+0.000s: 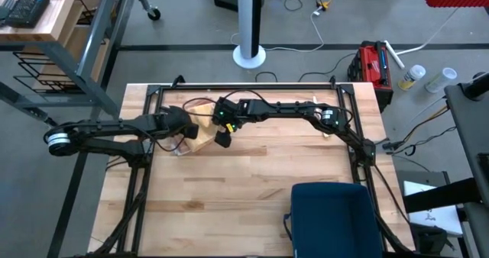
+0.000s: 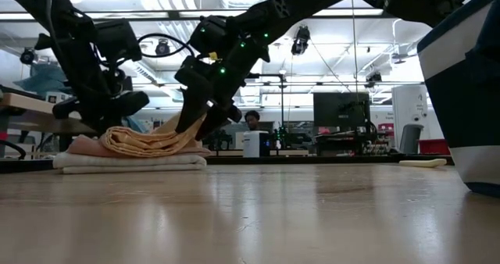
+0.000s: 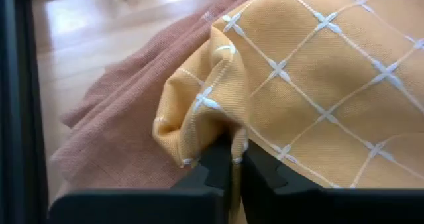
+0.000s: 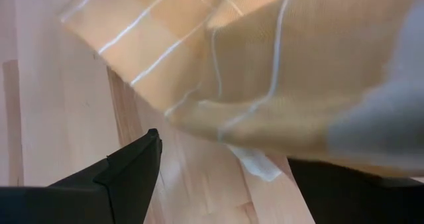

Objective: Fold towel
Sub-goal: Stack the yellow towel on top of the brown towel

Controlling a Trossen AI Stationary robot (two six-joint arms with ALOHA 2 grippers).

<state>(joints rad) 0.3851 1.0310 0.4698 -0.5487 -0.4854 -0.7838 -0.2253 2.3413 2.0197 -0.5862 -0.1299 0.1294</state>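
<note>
Yellow towel [image 3: 318,71] edge pinched by left hand [image 3: 230,159]; right hand [image 4: 218,164] spread beside

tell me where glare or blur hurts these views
Low view: bright ceiling lights wash out the background, leaving the arms as silhouettes over the yellow towel. Right wrist view: the near cloth is blurred. Left wrist view: sharp, with glare on the table.

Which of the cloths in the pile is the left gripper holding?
The left gripper pinches the yellow towel with white grid lines, on top; the plain pinkish cloth lies beneath.
</note>
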